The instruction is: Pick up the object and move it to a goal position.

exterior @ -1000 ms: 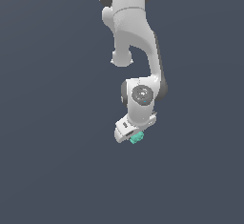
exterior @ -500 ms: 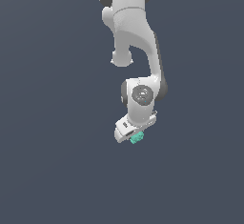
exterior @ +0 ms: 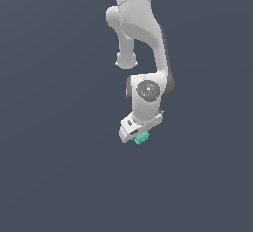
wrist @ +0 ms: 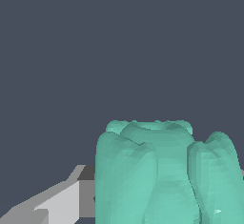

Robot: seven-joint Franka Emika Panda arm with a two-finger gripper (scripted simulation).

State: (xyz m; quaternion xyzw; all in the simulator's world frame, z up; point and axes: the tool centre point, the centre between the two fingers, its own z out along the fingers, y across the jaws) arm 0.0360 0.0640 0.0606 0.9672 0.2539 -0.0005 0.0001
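The small teal-green ridged block [exterior: 142, 137] sits at the tip of my white gripper [exterior: 138, 138] in the exterior view, near the middle of the picture. The gripper is shut on it and the block pokes out below the hand. In the wrist view the block [wrist: 164, 175] fills much of the picture as a lumpy teal shape with rounded ridges. One grey finger [wrist: 57, 201] shows beside it and touches its side. The other finger is hidden behind the block.
The white arm [exterior: 138, 33] comes down from the top of the exterior view to the wrist joint [exterior: 148, 90]. Around it there is only a plain dark grey-blue background. No goal marker shows.
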